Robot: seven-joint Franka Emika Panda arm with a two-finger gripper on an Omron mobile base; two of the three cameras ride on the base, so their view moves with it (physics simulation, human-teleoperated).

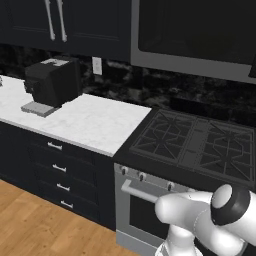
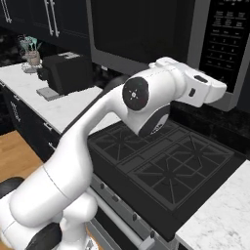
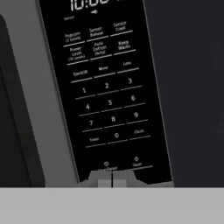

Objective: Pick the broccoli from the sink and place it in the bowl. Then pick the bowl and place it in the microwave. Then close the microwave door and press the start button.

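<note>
Arm reaches up from the base over the stove (image 2: 166,166), gripper (image 3: 112,178) fingers pressed together with nothing between them, tips right at the bottom edge of the microwave's button panel (image 3: 105,87), between the two lowest buttons. Microwave (image 2: 161,44) hangs above the stove with the microwave door (image 1: 195,35) shut flush, grey frame around black glass, panel on its right. Farther left, the black coffee machine (image 1: 52,82) sits near the back edge of the white marble counter (image 1: 95,125); a pot of kitchen utensils sits at the counter's far left end.
</note>
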